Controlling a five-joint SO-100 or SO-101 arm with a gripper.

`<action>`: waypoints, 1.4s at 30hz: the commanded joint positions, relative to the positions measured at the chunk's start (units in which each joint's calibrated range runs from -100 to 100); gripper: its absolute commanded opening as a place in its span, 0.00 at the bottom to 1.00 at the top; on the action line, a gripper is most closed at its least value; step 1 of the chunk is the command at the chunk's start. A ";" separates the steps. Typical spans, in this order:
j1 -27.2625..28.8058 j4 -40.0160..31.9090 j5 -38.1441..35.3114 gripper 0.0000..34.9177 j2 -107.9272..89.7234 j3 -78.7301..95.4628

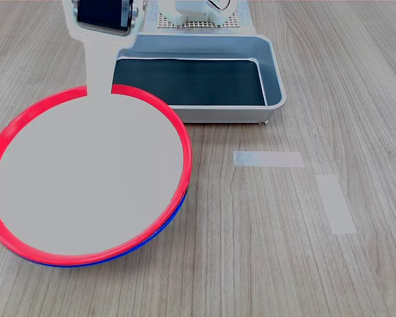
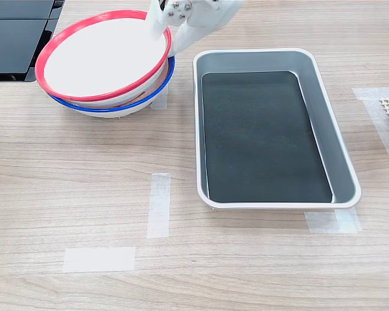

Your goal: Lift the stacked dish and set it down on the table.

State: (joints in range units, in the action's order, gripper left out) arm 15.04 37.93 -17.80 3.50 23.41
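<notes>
In both exterior views the gripper [image 2: 161,29] is pinching the red dish [image 1: 86,178] rim, sitting tilted on the blue plate [image 2: 152,91].

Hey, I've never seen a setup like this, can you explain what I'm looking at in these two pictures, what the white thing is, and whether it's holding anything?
These are two camera pictures of the same table, taken from different angles. The white thing is a small robot arm. Its grasping end, the tool, reaches down to the rim of a red-rimmed dish.

That dish sits stacked in a blue-rimmed dish. In the second exterior view the red one looks tilted, raised at the tool's side, so the tool seems to grip its rim. The exact contact is hard to see.

Beside the dishes lies a metal tray with a dark bottom and nothing in it. A few pale tape strips are stuck on the wood surface.

In the first exterior view the arm comes in from the top; the dishes fill the first exterior view's left.
</notes>
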 commanded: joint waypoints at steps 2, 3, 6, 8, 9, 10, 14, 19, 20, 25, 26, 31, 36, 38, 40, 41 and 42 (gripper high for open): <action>-0.41 -1.40 0.00 0.21 3.54 -4.89; -0.41 -1.40 -0.10 0.11 4.31 -5.71; -0.50 -1.07 -0.10 0.01 4.91 -7.16; -0.31 -0.99 0.10 0.00 3.88 -7.16; -0.13 -0.99 0.39 0.00 2.77 -6.98; 0.06 -1.07 0.68 0.00 1.66 -6.71; 0.06 -0.91 1.32 0.00 -5.50 -4.52; -2.67 2.23 2.44 0.00 -12.58 -4.07; -4.83 3.63 3.13 0.00 -14.63 -4.34; -11.70 8.01 5.03 0.00 -15.22 -7.53; -13.21 8.67 5.42 0.00 -14.80 -8.35; -20.64 9.00 6.64 0.00 -9.93 -10.35; -24.03 5.86 6.79 0.00 -3.79 -10.62; -24.60 5.12 6.64 0.00 -2.00 -10.62; -25.16 3.96 6.64 0.00 -0.04 -10.44; -25.35 3.63 6.64 0.00 0.81 -10.44; -25.54 3.38 6.69 0.00 1.58 -10.44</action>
State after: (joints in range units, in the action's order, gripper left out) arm -9.73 42.90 -11.11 4.35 15.61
